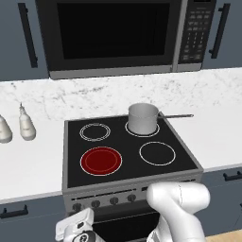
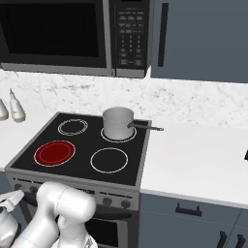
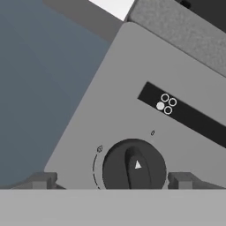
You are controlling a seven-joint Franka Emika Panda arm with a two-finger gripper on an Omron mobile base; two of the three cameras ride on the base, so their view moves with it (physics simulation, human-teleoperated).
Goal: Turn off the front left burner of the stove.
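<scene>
The end effector (image 3: 112,180) is right up at a round dark knob (image 3: 133,166) on the grey front of the stove (image 1: 137,191). Its two fingertips (image 3: 42,180) sit wide apart, one on each side of the knob, not touching it. It holds nothing. Above the knob is a little black label (image 3: 185,115) with four dots. The front left burner (image 1: 101,160) glows red on the black top. A grey pot (image 1: 143,118) stands on the back right ring. Two white bottles (image 1: 27,124) stand on the surface (image 1: 28,160) to the left.

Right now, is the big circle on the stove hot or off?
On. The front left burner glows red; the other circles show just white rings.
</scene>
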